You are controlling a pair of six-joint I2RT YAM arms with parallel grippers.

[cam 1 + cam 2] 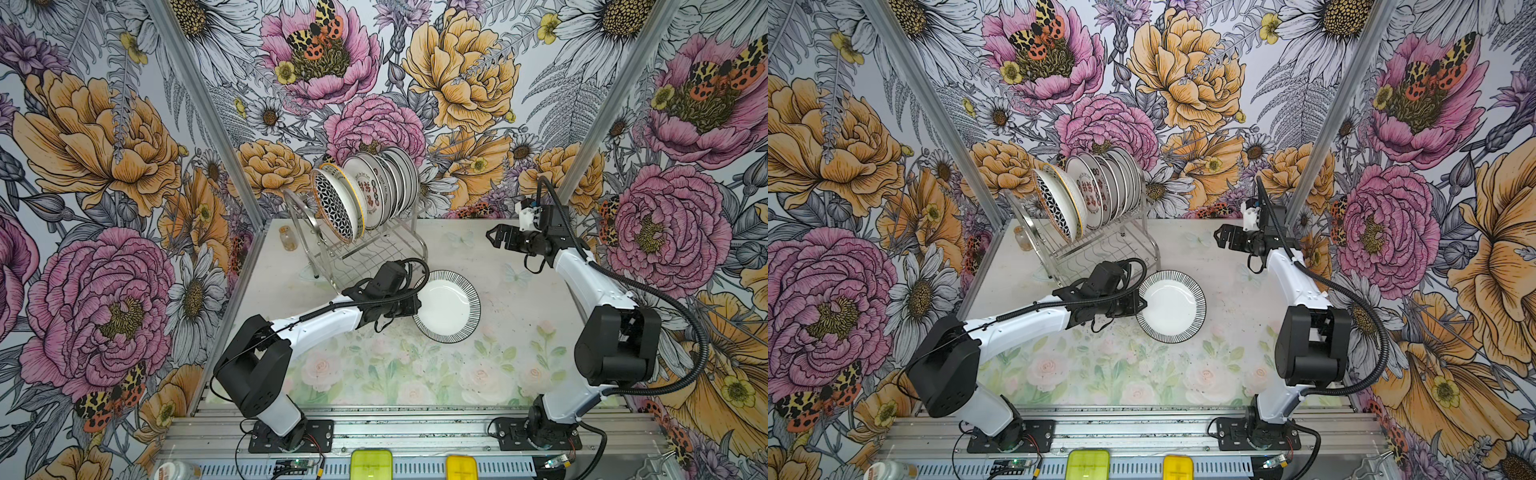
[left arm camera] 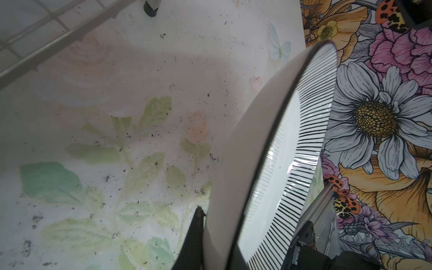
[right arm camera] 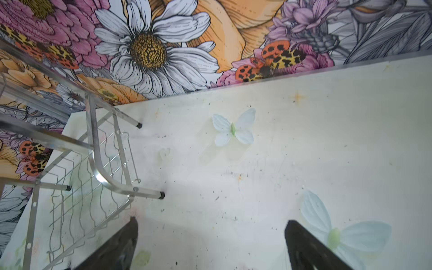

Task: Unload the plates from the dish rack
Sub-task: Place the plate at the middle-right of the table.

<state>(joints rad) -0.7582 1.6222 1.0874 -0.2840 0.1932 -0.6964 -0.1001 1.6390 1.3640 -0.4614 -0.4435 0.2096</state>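
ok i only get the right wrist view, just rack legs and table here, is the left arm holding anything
observer: yes, the left end effector is shut on the rim of a striped plate, just off the near corner of the dish rack
operator: and anything up in the rack, i only see its lower wires
observer: a row of plates stands on edge in its upper tier, clear in both top views
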